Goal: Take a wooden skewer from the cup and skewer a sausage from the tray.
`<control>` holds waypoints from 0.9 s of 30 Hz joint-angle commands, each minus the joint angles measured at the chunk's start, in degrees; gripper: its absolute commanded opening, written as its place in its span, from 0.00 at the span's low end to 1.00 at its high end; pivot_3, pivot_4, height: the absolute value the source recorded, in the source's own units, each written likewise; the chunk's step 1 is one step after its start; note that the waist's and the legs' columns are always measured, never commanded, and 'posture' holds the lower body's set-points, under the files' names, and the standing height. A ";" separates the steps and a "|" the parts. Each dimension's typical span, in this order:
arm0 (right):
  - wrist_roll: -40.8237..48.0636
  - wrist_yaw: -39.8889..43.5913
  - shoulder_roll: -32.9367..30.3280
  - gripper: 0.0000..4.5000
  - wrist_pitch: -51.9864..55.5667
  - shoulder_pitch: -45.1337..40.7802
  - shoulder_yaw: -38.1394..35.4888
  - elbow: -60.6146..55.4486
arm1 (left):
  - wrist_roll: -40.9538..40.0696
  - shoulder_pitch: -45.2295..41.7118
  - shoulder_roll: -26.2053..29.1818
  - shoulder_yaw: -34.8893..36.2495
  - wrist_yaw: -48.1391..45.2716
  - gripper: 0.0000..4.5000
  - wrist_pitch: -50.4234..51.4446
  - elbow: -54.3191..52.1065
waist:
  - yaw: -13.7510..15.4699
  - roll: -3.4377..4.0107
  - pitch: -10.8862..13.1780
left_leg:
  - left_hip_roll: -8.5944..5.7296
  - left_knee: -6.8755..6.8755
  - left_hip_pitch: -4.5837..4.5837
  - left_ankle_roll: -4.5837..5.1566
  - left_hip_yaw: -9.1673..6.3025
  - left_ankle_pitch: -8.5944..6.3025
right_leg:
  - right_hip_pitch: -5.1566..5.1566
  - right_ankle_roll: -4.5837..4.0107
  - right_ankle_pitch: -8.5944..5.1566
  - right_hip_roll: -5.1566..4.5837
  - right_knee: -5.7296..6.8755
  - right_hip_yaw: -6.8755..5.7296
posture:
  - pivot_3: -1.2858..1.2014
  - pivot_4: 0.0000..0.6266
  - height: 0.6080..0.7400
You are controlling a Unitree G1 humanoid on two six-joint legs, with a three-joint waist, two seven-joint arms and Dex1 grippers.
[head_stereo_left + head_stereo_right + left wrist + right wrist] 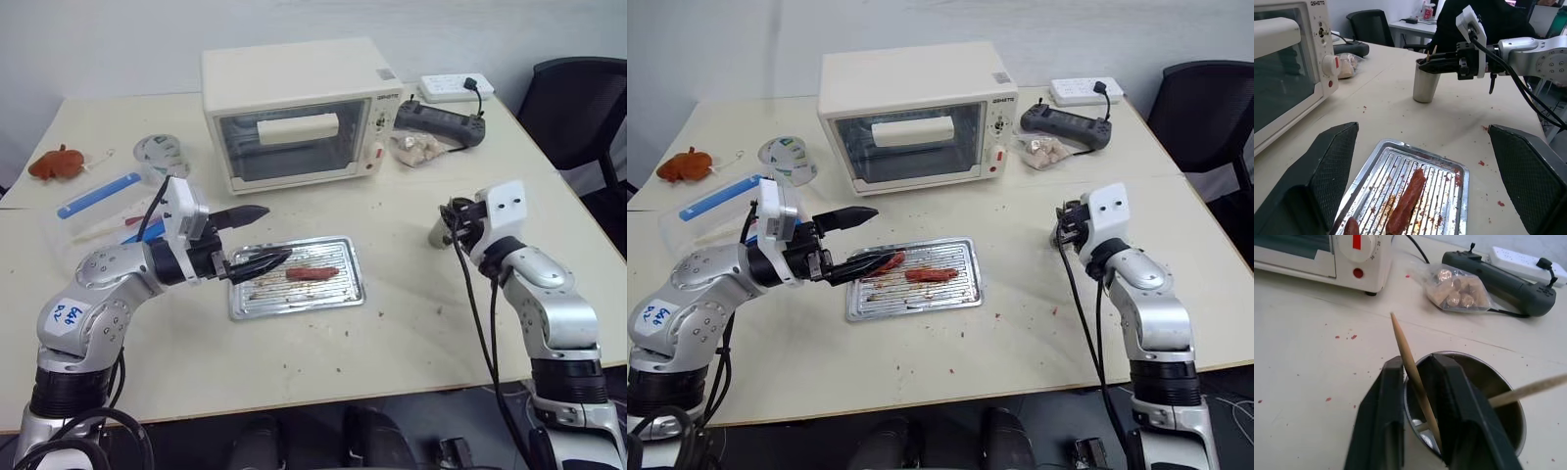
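Wooden skewer (1413, 374) standing tilted in the cup (1425, 82), near the worktop's (411, 323) right edge, pinched between the closed fingers of the right tool (1418, 382) over the cup's rim. Sausage (312, 273) lying near the middle of the tray (338, 294); left tool (253, 238) spread wide, holding nothing, above the tray's left end.
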 commanded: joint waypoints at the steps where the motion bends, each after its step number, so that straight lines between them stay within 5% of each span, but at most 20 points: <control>1: -0.02 0.02 0.41 0.06 -0.59 0.08 -0.65 -1.87 | 0.13 -0.85 0.14 0.81 -0.01 1.00 -0.90 -0.98 | -0.01 0.00 0.00 | 0.00 0.00 0.00 0.00 0.00 0.00 | 0.00 0.00 0.00 0.00 0.00 0.00 | 0.52 0.24 1.00; 27: 2.10 -1.30 -1.65 0.06 7.66 -4.22 -4.07 -12.95 | 2.60 -3.39 -3.87 -2.78 -1.47 1.00 -3.31 2.10 | 0.05 0.01 0.01 | 0.01 0.00 -0.02 0.00 0.02 0.00 | -0.03 0.00 0.00 0.00 0.09 0.02 | 0.52 0.24 1.00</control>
